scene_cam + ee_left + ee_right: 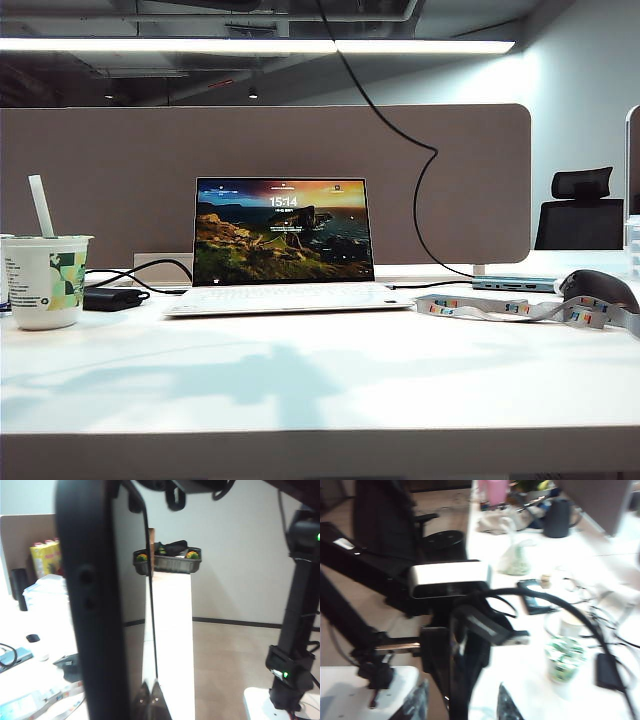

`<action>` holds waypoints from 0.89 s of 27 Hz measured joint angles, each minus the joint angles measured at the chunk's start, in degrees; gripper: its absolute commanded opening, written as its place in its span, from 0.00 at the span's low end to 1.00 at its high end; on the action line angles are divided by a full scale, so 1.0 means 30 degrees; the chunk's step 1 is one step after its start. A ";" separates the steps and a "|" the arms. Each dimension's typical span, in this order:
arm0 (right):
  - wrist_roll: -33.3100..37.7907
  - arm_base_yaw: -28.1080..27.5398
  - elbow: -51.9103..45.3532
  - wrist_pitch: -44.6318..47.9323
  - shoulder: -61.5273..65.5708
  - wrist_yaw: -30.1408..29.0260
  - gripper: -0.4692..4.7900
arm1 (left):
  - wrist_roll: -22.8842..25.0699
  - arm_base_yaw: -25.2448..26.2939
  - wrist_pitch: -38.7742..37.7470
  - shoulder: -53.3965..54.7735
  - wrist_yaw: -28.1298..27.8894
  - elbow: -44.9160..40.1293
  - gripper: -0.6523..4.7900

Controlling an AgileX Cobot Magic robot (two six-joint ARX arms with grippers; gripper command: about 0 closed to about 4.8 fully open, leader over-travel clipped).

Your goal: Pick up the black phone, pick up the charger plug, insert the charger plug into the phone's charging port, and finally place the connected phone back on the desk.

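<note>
The black phone (95, 605) fills the left wrist view edge-on, held up off the desk (320, 380). My left gripper (151, 692) is shut on its near end. Black cable loops (175, 500) hang at the phone's far short edge. The charger plug's tip and the charging port are hidden there. In the right wrist view my right gripper (462, 702) stands open, its fingers (417, 702) wide on either side of a dark blurred shape below the left wrist camera (450, 577). The black cable (580, 625) arcs from there toward the desk. Neither gripper shows in the exterior view.
An open laptop (283, 240) stands mid-desk before the taupe divider (450, 180). A paper cup (45, 280) and a black power brick (112, 298) sit at the left. At the right lie a striped lanyard (520, 310), a pale USB hub (515, 284) and a dark rounded object (600, 288).
</note>
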 measured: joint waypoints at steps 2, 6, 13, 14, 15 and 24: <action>0.0007 -0.0306 0.0000 -0.0036 -0.0262 0.0554 0.42 | 0.0000 -0.0007 -0.0437 -0.0007 -0.0525 0.0000 0.11; 0.0007 -0.0699 -0.0007 -0.0342 -0.0882 0.2266 0.41 | -0.0102 -0.0015 -0.2623 0.0000 -0.2703 0.0000 0.11; 0.0000 -0.0692 0.0000 -0.0794 -0.1807 0.7002 0.08 | -0.0408 0.0007 -0.6324 0.0335 -0.7074 0.0000 0.11; 0.0015 -0.0707 0.0000 -0.0831 -0.1807 0.7257 0.08 | -0.0692 0.0007 -0.6324 0.0641 -0.7133 0.0000 0.11; 0.0007 -0.0699 0.0000 -0.0852 -0.1807 0.7504 0.08 | -0.1173 0.0007 -0.6331 0.0954 -0.7162 0.0000 0.11; 0.1246 -0.0699 0.0000 -0.0867 -0.1960 0.7963 0.08 | -0.2885 -0.1690 -0.6557 0.4364 -0.7380 0.0007 0.11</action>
